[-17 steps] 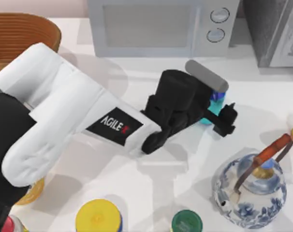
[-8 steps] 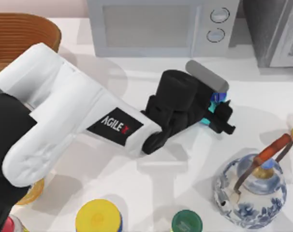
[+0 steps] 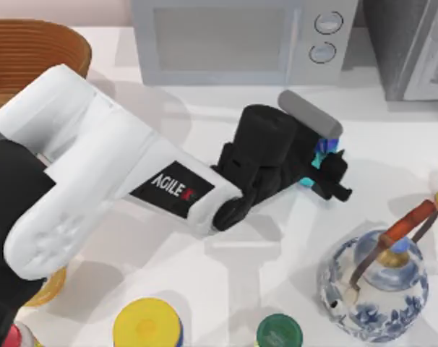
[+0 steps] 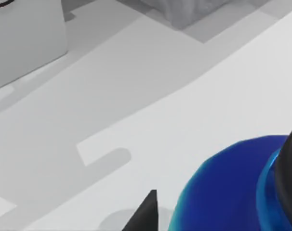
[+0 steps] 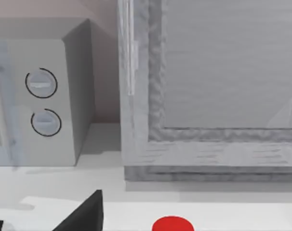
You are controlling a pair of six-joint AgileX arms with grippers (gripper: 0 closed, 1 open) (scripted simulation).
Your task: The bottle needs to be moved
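The bottle (image 3: 319, 153) stands right of the table's centre, below the microwave, with only slivers of turquoise showing under my left arm. My left gripper (image 3: 327, 163) is shut on the bottle, with a black finger on each side of it. In the left wrist view the bottle's dark blue shoulder (image 4: 228, 192) is very close, its black cap (image 4: 291, 178) sits at the frame edge, and one black fingertip (image 4: 147, 211) shows beside it. In the right wrist view one black fingertip (image 5: 84, 215) of my parked right gripper shows.
A microwave (image 3: 233, 40) stands at the back and a grey box (image 3: 414, 43) at the back right. A blue-and-white teapot (image 3: 374, 283) sits front right of the bottle. A yellow-lidded can (image 3: 147, 323), a green-lidded can (image 3: 279, 331) and a wooden basket (image 3: 31, 54) are also here.
The left gripper's fingers have drawn in against the bottle over the last second. The arm itself has barely moved.
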